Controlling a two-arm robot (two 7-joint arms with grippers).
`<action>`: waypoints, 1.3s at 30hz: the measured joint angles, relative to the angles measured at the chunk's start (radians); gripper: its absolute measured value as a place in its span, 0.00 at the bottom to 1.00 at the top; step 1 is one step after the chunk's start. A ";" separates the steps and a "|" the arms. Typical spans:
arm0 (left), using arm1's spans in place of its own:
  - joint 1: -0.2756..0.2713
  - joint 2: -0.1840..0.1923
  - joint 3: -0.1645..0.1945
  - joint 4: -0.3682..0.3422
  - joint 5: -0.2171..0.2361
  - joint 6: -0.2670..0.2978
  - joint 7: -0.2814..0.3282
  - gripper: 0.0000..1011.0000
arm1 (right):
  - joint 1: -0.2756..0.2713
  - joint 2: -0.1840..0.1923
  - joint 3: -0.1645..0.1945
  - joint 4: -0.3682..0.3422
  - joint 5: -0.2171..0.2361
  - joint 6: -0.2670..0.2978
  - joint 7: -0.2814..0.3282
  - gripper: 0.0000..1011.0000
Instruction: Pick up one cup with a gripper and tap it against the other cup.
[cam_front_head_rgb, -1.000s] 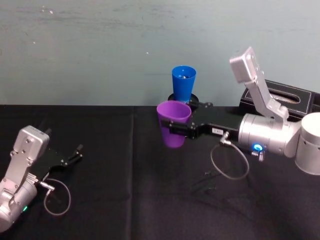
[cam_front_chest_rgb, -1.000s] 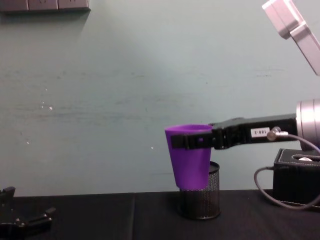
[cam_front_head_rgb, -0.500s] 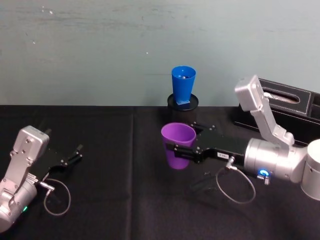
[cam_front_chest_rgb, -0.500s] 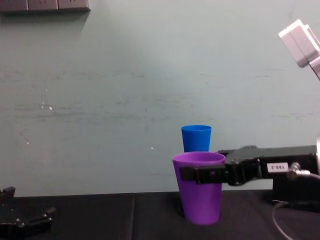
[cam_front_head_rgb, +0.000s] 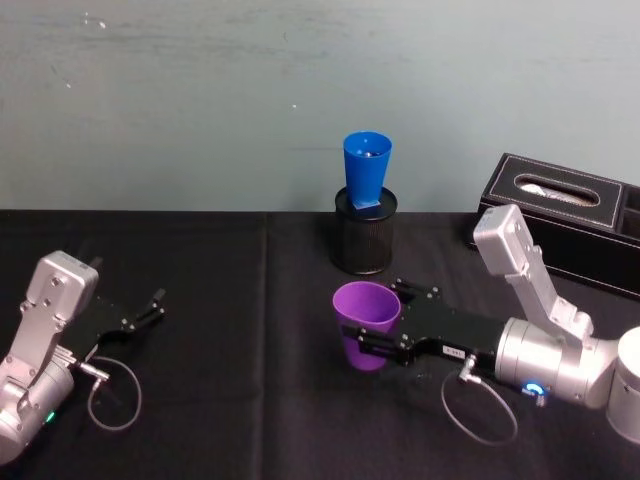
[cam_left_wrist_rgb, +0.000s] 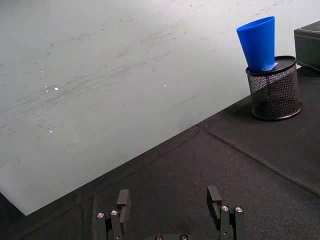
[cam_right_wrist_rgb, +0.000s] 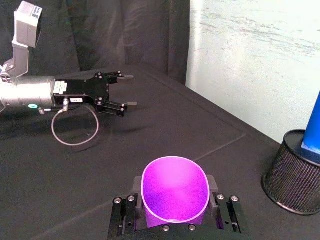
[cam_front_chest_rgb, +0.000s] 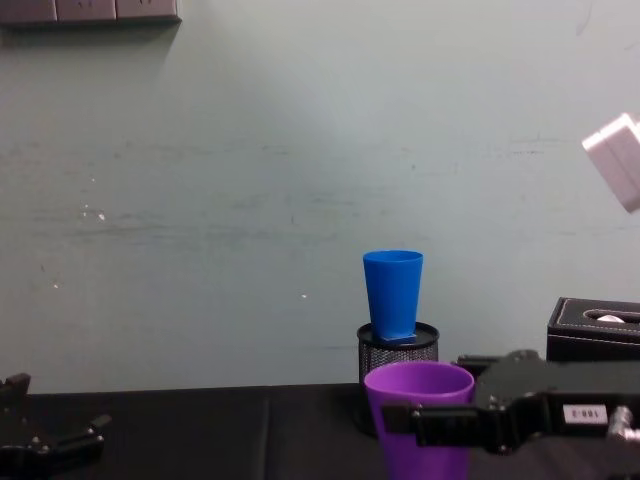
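Two black fingers of the right gripper (cam_front_head_rgb: 372, 345) clamp the purple cup (cam_front_head_rgb: 366, 324) just below its rim, upright, low over the black table (cam_front_head_rgb: 250, 400); the blue cup (cam_front_head_rgb: 366, 174) stands well behind — on top of an upturned mesh pen holder (cam_front_head_rgb: 363, 233); the left gripper (cam_front_head_rgb: 150, 308) rests spread apart, holding nothing, at the table's left.

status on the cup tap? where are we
Pickup looks done: the right gripper is shut on the purple cup, upright, low over the black tablecloth. In hand: the cup is in front of the blue cup, clearly apart from it. The blue cup sits on the upturned mesh pen holder. No contact shows now; a tap can't be confirmed. The left gripper is parked open on the cloth.
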 joint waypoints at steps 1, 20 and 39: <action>0.000 0.000 0.000 0.000 0.000 0.000 0.000 0.99 | -0.004 -0.002 0.001 0.007 -0.001 -0.010 0.001 0.72; 0.000 0.000 0.000 0.000 0.000 0.000 0.000 0.99 | -0.038 -0.070 0.045 0.152 -0.023 -0.131 0.014 0.72; 0.000 0.000 0.000 0.000 0.000 0.000 0.000 0.99 | -0.036 -0.112 0.068 0.227 -0.044 -0.157 0.024 0.72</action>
